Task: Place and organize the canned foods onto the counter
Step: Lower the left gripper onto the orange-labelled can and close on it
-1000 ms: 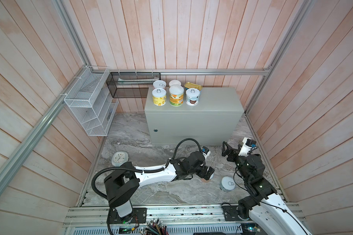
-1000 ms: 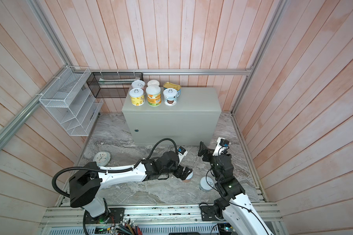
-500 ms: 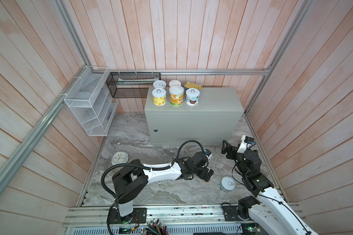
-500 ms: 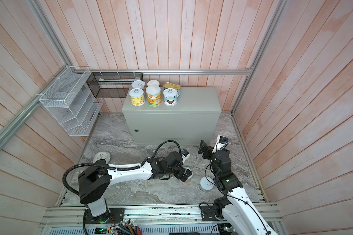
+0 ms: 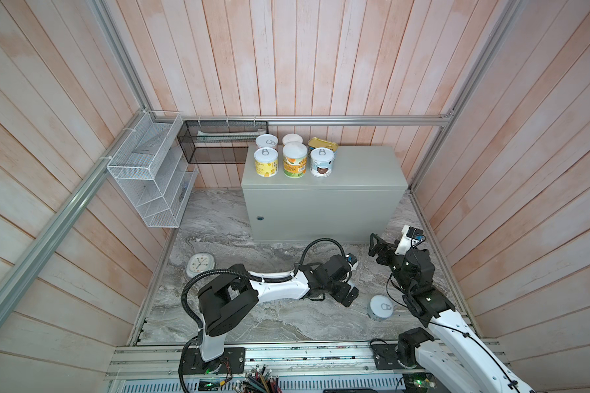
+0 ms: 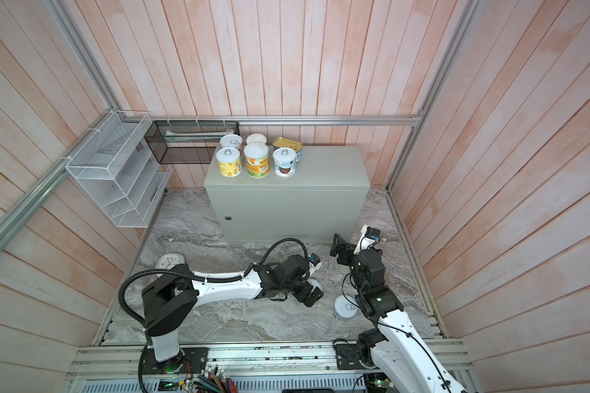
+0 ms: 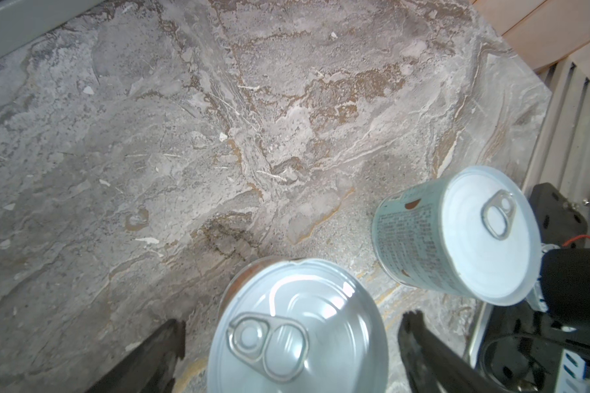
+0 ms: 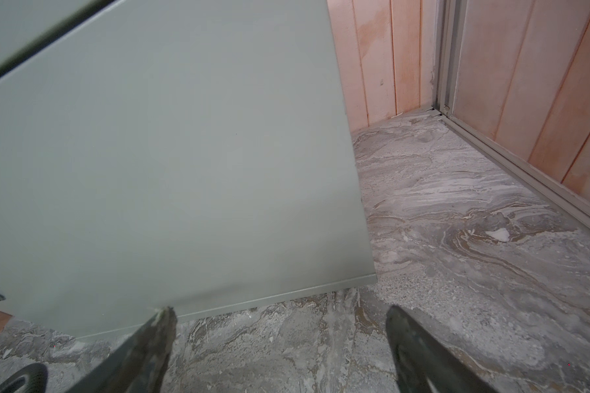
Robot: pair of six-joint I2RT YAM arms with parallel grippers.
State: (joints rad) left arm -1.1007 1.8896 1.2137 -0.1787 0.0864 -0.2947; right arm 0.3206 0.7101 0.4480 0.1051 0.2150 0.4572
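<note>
Left claw [image 7: 293, 321] gapes wide, straddling 1 can [image 7: 314, 299], not gripping. Right claw [image 8: 280, 313] wide, empty. Can likely rigid, slick; pinch sidewall mid-height.

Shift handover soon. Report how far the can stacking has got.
Done: five cans and the tin stand on the counter. In hand: the open left pincer straddles a silver-lidded can on the marble, not yet gripped. Left: that can and the pale-blue can beside it; the right pincer is open and empty.
</note>
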